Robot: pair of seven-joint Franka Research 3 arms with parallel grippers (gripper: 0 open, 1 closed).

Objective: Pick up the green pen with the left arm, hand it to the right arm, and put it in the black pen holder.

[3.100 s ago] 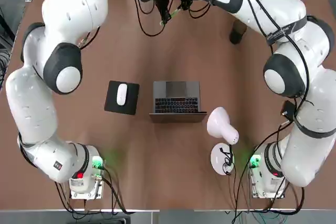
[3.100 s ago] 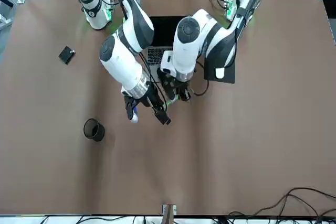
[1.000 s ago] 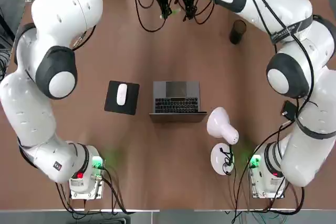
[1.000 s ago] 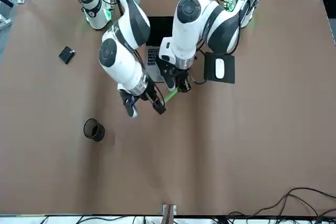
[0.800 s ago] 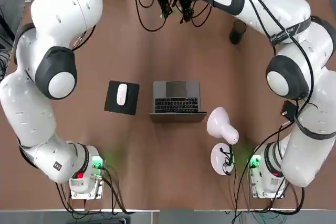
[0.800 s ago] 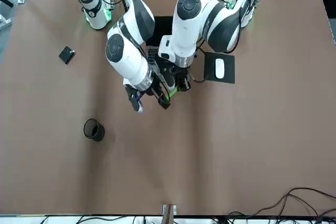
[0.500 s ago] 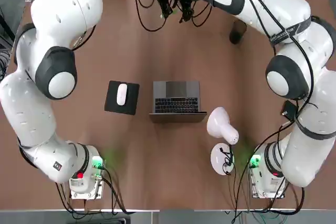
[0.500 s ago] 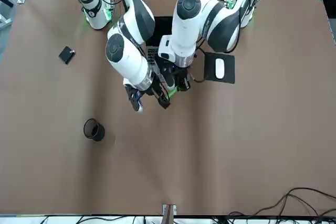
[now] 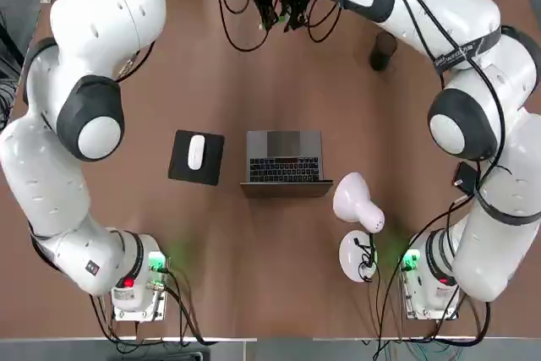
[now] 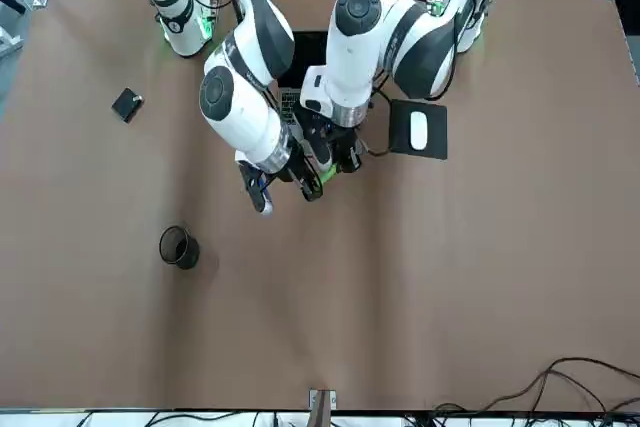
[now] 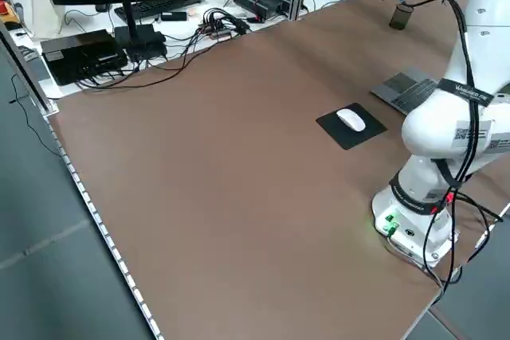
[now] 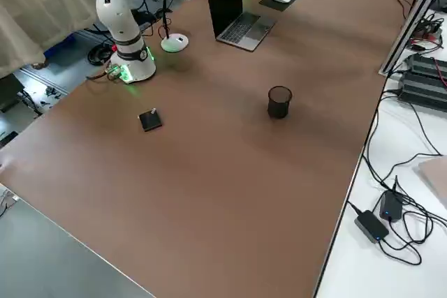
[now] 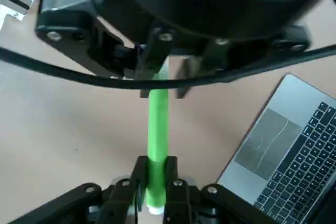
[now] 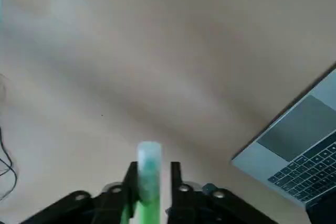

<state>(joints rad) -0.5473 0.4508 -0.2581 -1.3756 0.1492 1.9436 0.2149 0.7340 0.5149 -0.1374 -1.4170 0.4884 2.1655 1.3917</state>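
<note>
Left wrist view: saw left claw (image 13: 156, 169) closed on green pen (image 13: 158, 124) near one pale end, with right claw (image 13: 167, 85) around the far part. Judged pen light, stiff, maybe slippery, prone to roll or swivel in a thin pinch.

Right wrist view: found right claw's fingers (image 14: 177, 184) narrowly apart astride the other pale end, gap visible on one side, no firm grip shown. Rated a square pinch on the green barrel just behind that end as best, before any left release.

Front view: spotted pen above surface (image 10: 400, 297), between claws, with black pen holder (image 10: 179, 247) at 8 o'clock.

Top view: placed holder near 4 o'clock from claws.
</note>
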